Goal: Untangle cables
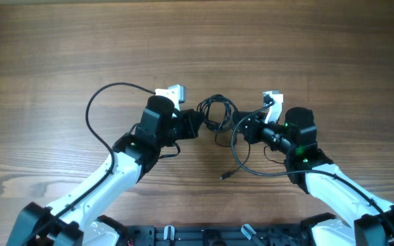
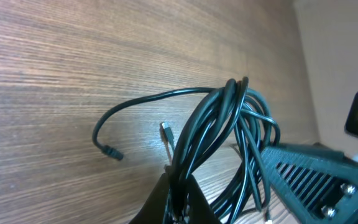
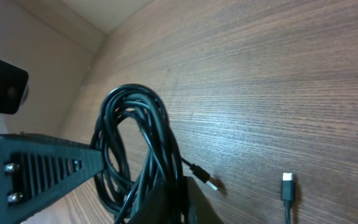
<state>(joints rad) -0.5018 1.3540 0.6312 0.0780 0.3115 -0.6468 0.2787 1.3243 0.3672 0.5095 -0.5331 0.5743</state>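
Black cables [image 1: 217,113] bunched between left gripper [image 1: 195,124], right gripper [image 1: 246,128]; both pinching.

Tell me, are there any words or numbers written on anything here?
None. No words, numbers or signs can be read on the cables, the wooden table, the left arm or the right arm.
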